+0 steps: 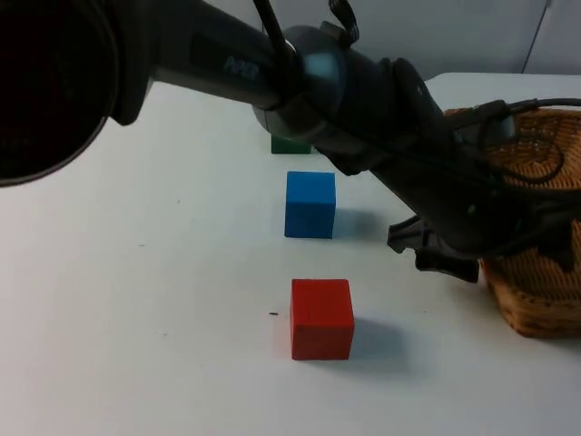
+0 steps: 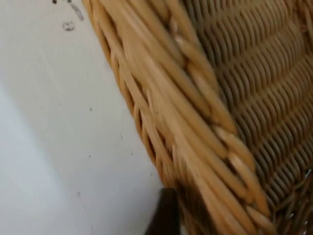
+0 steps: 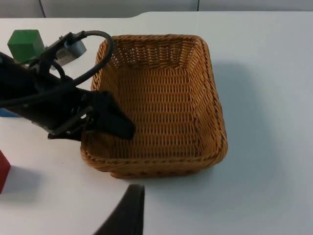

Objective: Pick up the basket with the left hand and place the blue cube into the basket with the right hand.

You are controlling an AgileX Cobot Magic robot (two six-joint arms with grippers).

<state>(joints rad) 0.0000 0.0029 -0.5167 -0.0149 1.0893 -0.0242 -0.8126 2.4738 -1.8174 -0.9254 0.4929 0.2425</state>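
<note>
The wicker basket (image 1: 545,309) stands on the table at the right. My left arm reaches across to it, and the left gripper (image 1: 434,250) is open at its left rim. From the right wrist, the left gripper (image 3: 92,131) straddles the basket's wall (image 3: 210,98), one finger inside and one outside. In the left wrist view the woven rim (image 2: 195,98) lies right against a fingertip (image 2: 166,215). The blue cube (image 1: 310,204) sits mid-table, left of the basket, untouched. My right gripper (image 3: 128,215) waits above the table beside the basket.
A red cube (image 1: 321,318) lies in front of the blue one. A green cube (image 1: 289,145) sits behind it, partly hidden by the left arm. The left arm spans the table above the cubes.
</note>
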